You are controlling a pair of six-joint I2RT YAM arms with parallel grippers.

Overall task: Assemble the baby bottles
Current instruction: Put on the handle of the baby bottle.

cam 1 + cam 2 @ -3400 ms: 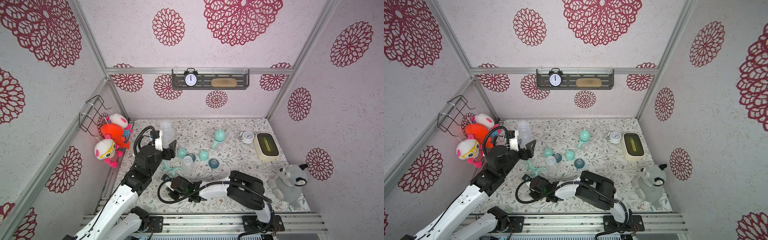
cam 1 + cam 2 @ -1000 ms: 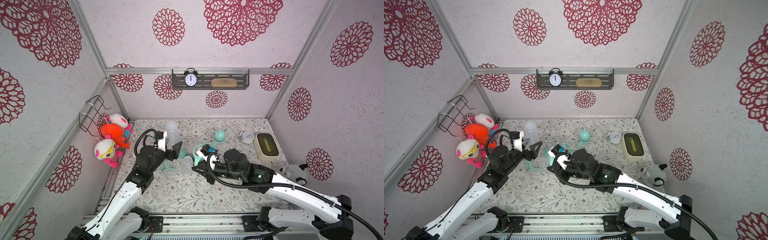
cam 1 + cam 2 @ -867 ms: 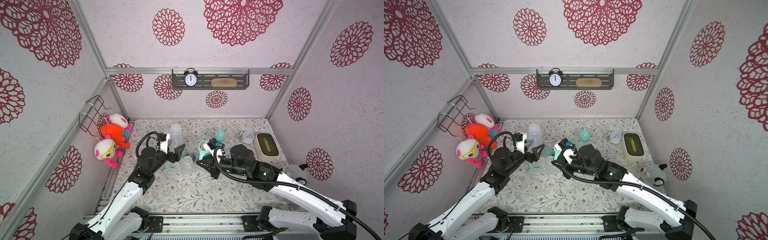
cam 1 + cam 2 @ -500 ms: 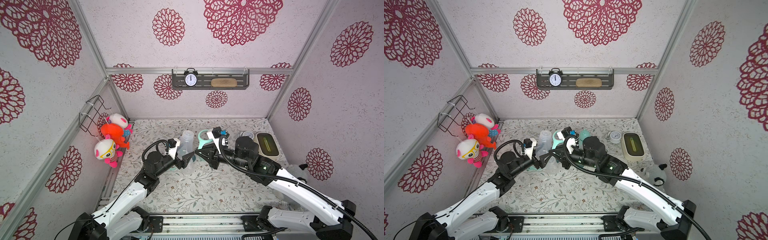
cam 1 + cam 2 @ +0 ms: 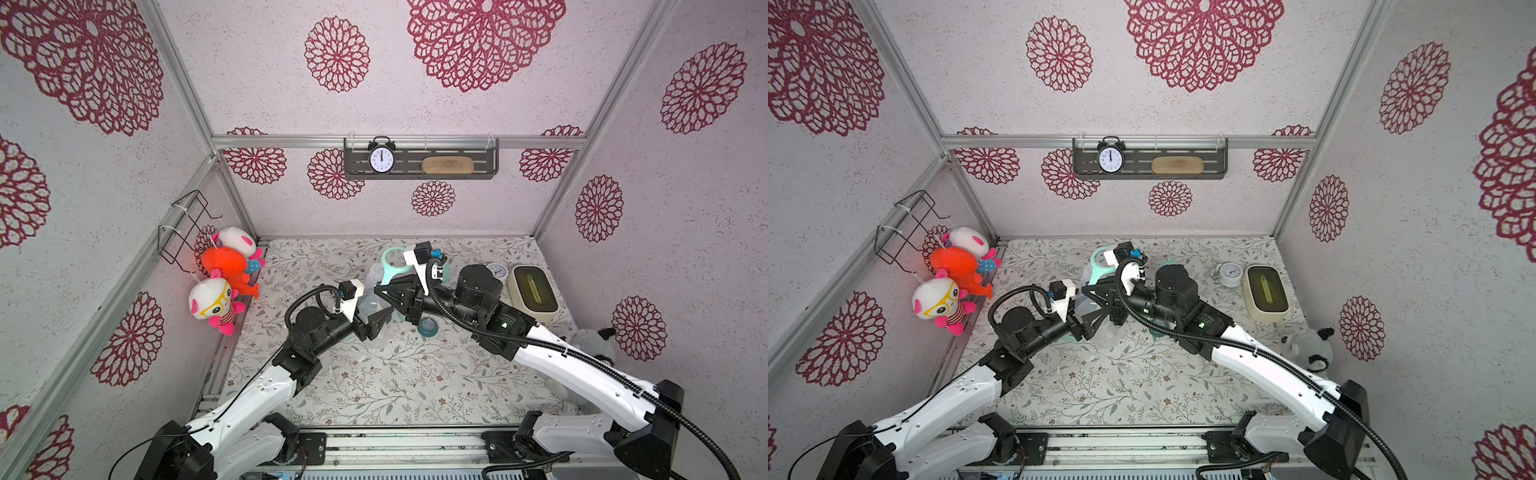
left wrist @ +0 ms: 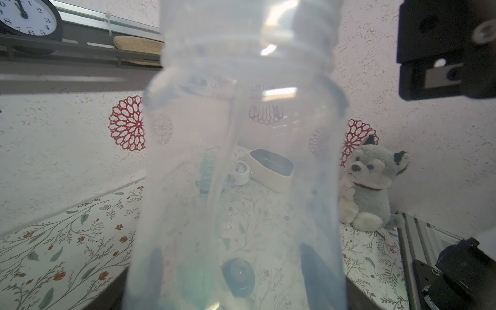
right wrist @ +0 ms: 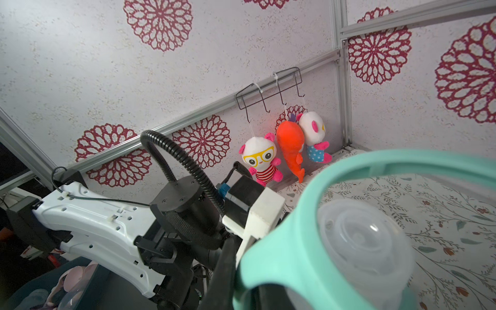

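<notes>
Where the two arms meet above the floral mat (image 5: 374,386): left claw (image 5: 375,323), closed on the lower body of one clear bottle (image 5: 371,300), which is held upright and apparently clear of the mat. Right claw (image 5: 388,286), pinched narrow on a mint handle ring (image 7: 295,241), hangs the ring just over the bottle's open neck. Handling, by judgement: bottle light, thin-walled, smooth, apt to slip or spin, so it is best gripped low on the body, neck and thread left free. Ring springy, best taken by one loop. Just beneath the right claw: dark teal collar (image 5: 426,326), loose on the mat. Beyond the right claw: small white clock (image 5: 496,270), cream box (image 5: 534,289), then grey husky plush (image 6: 373,182). Well out past the left claw: hanging plush toys (image 5: 224,270). Farthest: wall shelf (image 5: 478,170) bearing black alarm clock (image 5: 381,160). Obstruction: only the claws' own fingers, crowding the neck.
</notes>
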